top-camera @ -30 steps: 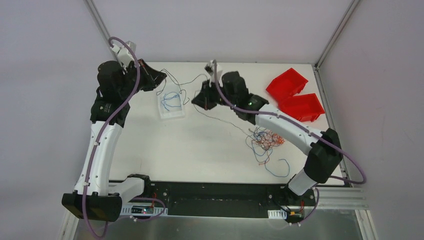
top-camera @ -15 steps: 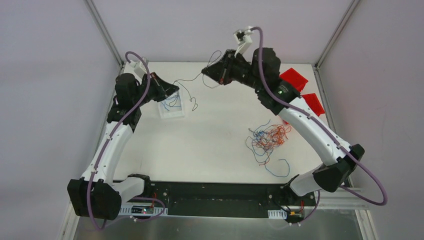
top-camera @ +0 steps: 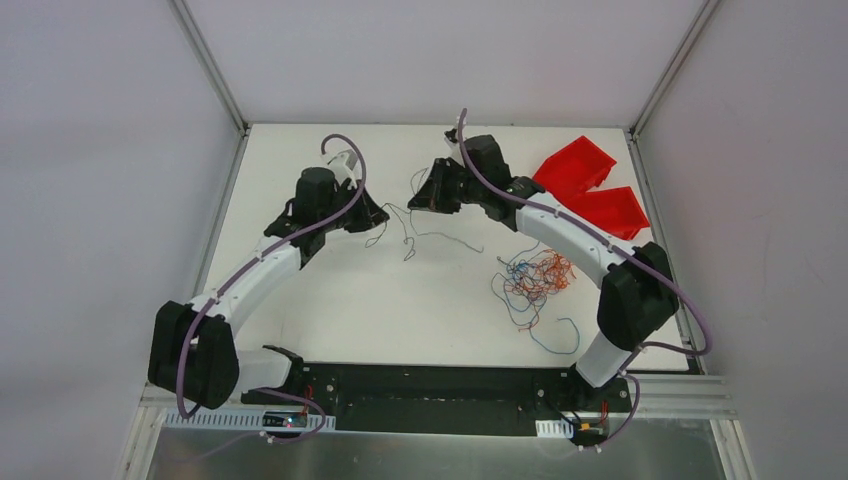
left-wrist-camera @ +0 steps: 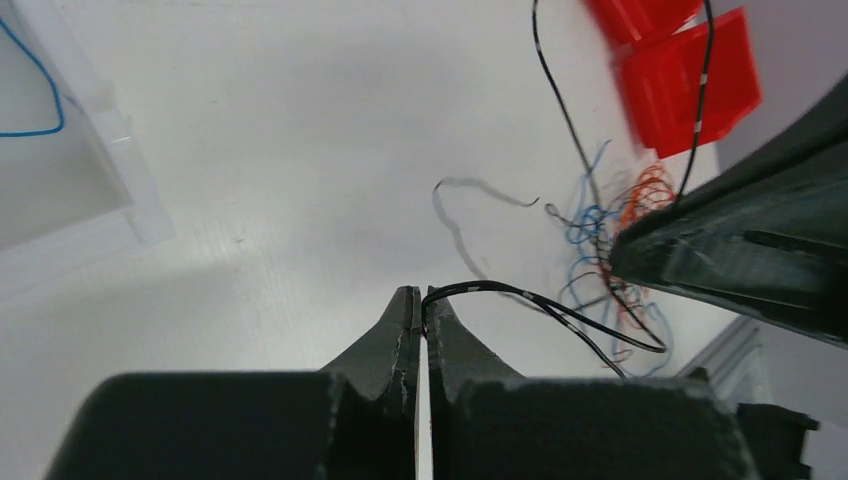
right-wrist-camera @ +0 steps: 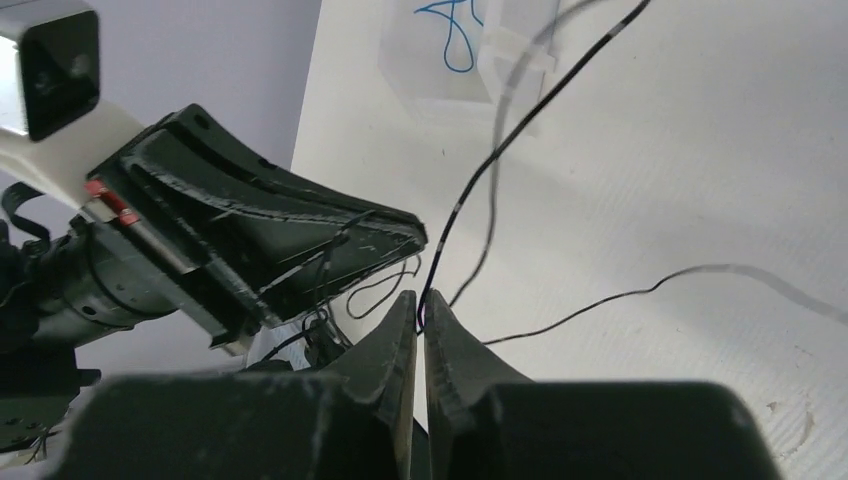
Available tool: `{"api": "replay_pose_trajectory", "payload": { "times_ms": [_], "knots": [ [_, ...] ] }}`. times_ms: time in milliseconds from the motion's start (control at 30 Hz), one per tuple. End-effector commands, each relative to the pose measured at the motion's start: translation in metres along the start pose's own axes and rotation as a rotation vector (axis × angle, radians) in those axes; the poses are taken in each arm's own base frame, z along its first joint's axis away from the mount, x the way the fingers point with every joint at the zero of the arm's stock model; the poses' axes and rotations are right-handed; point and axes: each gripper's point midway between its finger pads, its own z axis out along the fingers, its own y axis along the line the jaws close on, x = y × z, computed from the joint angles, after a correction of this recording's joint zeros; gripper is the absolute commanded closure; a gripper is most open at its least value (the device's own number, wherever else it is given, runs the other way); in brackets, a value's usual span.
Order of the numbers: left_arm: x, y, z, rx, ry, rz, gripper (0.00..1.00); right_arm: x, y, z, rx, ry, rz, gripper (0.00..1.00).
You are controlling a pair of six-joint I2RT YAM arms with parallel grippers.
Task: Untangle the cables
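A thin black cable (top-camera: 405, 235) hangs between my two grippers over the back middle of the table. My left gripper (top-camera: 376, 216) is shut on it; in the left wrist view the jaws (left-wrist-camera: 421, 300) pinch the black cable (left-wrist-camera: 540, 300) at their tips. My right gripper (top-camera: 420, 196) is shut on the same cable, with the jaws (right-wrist-camera: 420, 305) closed on the black strand (right-wrist-camera: 500, 148). The two grippers are close together. A tangle of blue, orange and red cables (top-camera: 535, 275) lies on the table at the right. A loose blue strand (top-camera: 562, 340) lies nearer the front.
Two red bins (top-camera: 590, 190) stand at the back right. A clear tray (left-wrist-camera: 70, 200) holding a blue wire (left-wrist-camera: 30, 95) lies under my left arm and also shows in the right wrist view (right-wrist-camera: 470, 60). White walls close in the table.
My right gripper has come down from its raised spot at the back toward the left gripper. My left arm has swung right over the tray. The black cable now hangs slack between them.
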Motion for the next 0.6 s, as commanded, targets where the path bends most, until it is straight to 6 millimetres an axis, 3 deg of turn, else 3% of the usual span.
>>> {"api": "replay_pose_trajectory", "payload": {
  "times_ms": [0, 200, 267, 333, 400, 467, 567],
  "knots": [
    [0.015, 0.03, 0.009, -0.113, 0.033, 0.129, 1.0, 0.011, 0.009, 0.002, -0.067, 0.046, 0.004, 0.9],
    [0.039, 0.046, 0.029, -0.163, 0.118, 0.164, 1.0, 0.048, -0.021, 0.018, -0.077, 0.125, 0.049, 0.83],
    [0.05, 0.049, 0.034, -0.178, 0.164, 0.175, 1.0, 0.058, -0.029, 0.023, -0.077, 0.153, 0.057, 0.74],
    [0.055, 0.049, 0.039, -0.185, 0.184, 0.194, 1.0, 0.066, -0.035, 0.027, -0.075, 0.179, 0.064, 0.52],
    [0.06, 0.049, 0.042, -0.188, 0.198, 0.205, 1.0, 0.072, -0.039, 0.028, -0.075, 0.194, 0.066, 0.37],
    [0.062, 0.048, 0.044, -0.18, 0.207, 0.206, 1.0, 0.076, -0.046, 0.03, -0.059, 0.196, 0.061, 0.29],
    [0.063, 0.045, 0.044, -0.166, 0.217, 0.205, 1.0, 0.081, -0.054, 0.033, -0.036, 0.203, 0.051, 0.25]
  ]
}}
